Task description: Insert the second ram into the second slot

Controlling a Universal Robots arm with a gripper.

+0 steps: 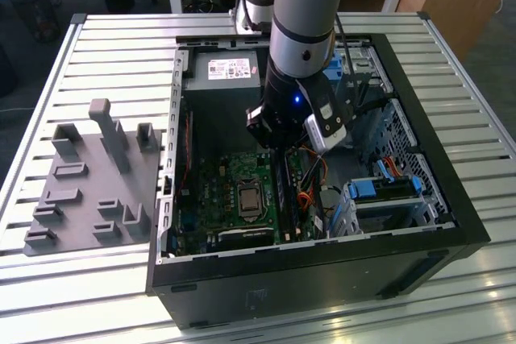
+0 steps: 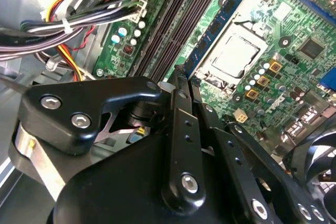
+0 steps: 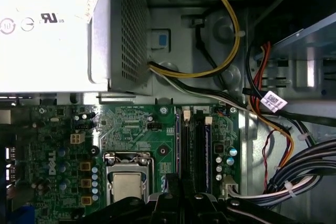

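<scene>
The hand (image 2: 176,81) hangs low over the long black slots (image 2: 168,24) on the green board (image 2: 294,30). Its fingers (image 2: 178,98) come close at the tip. The second ram (image 2: 210,35), thin and blue with black chips, is held on its edge between the fingertips, over the slots. In the exterior view the hand shows below the arm (image 1: 302,38) inside the black computer box (image 1: 322,259).

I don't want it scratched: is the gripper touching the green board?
Cannot tell. In the second wrist view the gripper covers where it nears the green board.
</scene>
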